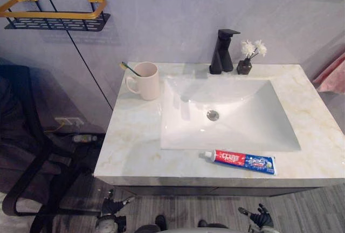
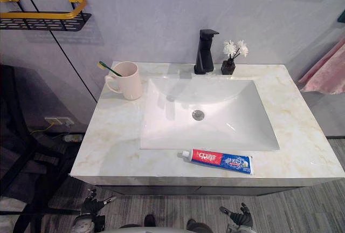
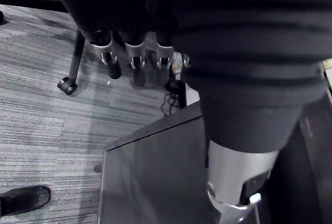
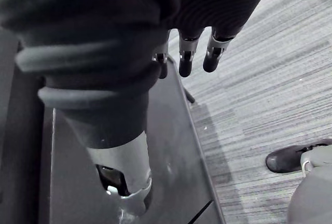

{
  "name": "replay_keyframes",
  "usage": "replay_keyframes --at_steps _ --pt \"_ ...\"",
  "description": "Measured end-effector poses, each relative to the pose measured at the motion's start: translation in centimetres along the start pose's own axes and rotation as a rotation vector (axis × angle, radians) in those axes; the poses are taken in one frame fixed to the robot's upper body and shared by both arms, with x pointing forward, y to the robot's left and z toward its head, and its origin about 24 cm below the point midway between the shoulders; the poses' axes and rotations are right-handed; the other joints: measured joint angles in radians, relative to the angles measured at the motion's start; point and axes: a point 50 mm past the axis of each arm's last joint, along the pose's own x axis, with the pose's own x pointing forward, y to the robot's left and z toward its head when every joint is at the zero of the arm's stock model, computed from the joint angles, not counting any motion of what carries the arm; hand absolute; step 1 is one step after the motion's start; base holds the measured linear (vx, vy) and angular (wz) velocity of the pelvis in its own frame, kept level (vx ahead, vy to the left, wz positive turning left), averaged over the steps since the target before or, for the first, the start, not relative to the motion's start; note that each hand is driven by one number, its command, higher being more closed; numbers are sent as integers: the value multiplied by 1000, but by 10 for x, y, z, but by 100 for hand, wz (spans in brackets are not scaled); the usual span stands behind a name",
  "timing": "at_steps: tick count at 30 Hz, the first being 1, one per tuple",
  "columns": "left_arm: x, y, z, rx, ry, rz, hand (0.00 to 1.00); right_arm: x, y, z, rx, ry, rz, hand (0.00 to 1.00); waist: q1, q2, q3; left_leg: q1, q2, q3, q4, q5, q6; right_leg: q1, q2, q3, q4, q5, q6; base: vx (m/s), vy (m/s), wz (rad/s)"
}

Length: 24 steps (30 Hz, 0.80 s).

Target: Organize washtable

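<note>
The washtable [image 1: 135, 146] has a pale marbled top set against a grey wall [image 1: 178, 22], with a white sink [image 1: 226, 115] sunk into it. Behind the sink stand a black tap [image 1: 222, 51] and, just to its right, a small dark vase [image 1: 245, 64] of white flowers. Up on the wall, well left of the sink, hangs a black shelf [image 1: 54, 20] with a gold rail. A pink towel [image 1: 331, 75] shows to the right of the sink, a dark chair [image 1: 27, 163] stands well to its left, and grey planked floor [image 1: 302, 211] runs below.

The toothpaste tube [image 1: 241, 160] lies flat on the strip of top in front of the sink. Its long axis runs along the sink's front edge, with the white cap pointing left. A cream mug [image 1: 145, 81] stands upright beside the sink's back left corner, and the toothbrush [image 1: 131, 69] in it leans out away from the sink.

My left hand [image 3: 136, 60] and right hand [image 4: 188, 58] hang below the front of the washtable, well apart from the tube. The fingers of both are loose and hold nothing.
</note>
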Motion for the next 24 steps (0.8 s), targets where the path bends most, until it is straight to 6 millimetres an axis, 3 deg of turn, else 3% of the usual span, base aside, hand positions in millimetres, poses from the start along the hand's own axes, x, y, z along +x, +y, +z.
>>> replay_keyframes --at_steps 5,9,13,18,20,21,22,23,24 --pt "-4 -16 -2 -40 14 -62 0 -2 -4 -5 50 17 -18 0 0 4 1 47 1 -1 0 1 1 48 1 -1 0 0 0 -9 -4 1" --pt "-11 -26 -14 -109 58 -109 0 -2 -14 -5 117 21 -57 0 0 29 -10 74 2 -1 -2 4 3 69 0 0 10 0 0 -89 -19 0" --pt "-14 -15 -25 -155 93 -89 0 -3 -27 -7 155 24 -101 0 0 47 -21 101 3 -2 -32 15 -12 76 2 -3 20 -6 0 -114 -21 1" --pt "-4 51 -21 -144 68 89 0 0 -46 7 130 -33 -119 0 0 52 -23 92 7 -28 -67 17 -18 71 4 -29 19 -18 1 -101 -31 13" --pt "-1 93 -9 -124 24 195 0 2 -57 24 109 -101 -126 0 2 54 -24 88 12 -30 -67 17 -19 65 5 -31 11 -18 1 13 -9 7" --pt "-1 104 -3 -117 -1 223 0 2 -59 27 103 -110 -123 0 6 60 -29 88 13 -31 -66 17 -19 66 6 -33 10 -18 1 40 -27 10" --pt "-1 125 19 -95 -90 271 0 2 -61 31 92 -131 -121 0 14 56 -31 84 15 -38 -64 19 -21 66 6 -45 10 -18 1 37 -34 12" --pt "-1 130 31 -86 -137 285 0 2 -61 32 89 -135 -120 0 18 56 -30 83 16 -42 -62 19 -22 66 6 -50 10 -18 -1 65 -46 22" --pt "-4 140 62 -67 -266 305 0 1 -61 31 79 -133 -119 0 29 57 -31 74 18 -50 -54 21 -25 66 6 -58 9 -21 -5 89 -37 24"
